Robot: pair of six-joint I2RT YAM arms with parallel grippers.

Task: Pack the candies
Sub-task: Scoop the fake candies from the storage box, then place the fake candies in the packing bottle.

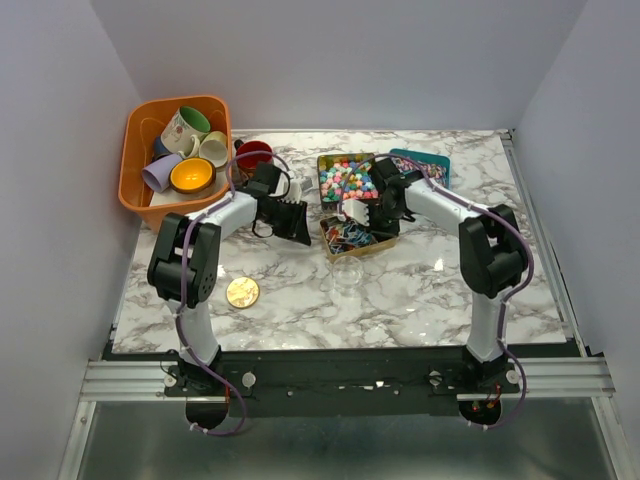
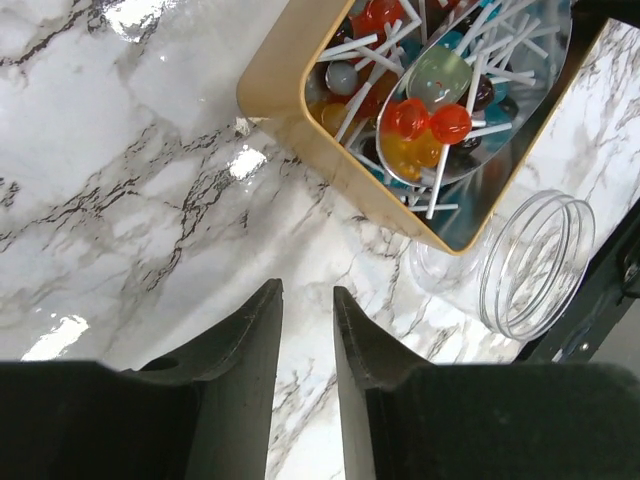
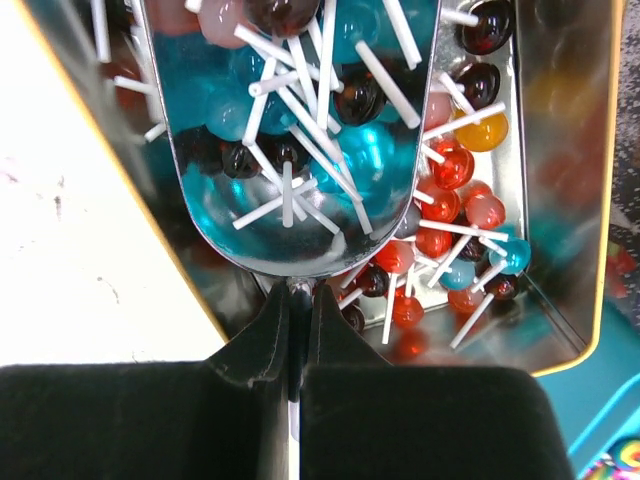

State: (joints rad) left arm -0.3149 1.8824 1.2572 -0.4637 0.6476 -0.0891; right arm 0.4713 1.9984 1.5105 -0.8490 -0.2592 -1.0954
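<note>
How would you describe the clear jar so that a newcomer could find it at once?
On the marble table, find the gold-edged tin of lollipops near the middle. The clear jar sits just below that tin in the top view. It is the only see-through container there.

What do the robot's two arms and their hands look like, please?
Both the left arm and right arm have white tubular links joined by bulky black joints, with a thin purple cable looping along each. The left hand and right hand each have two matte black, slightly tapered fingers. No markings are visible.
</note>
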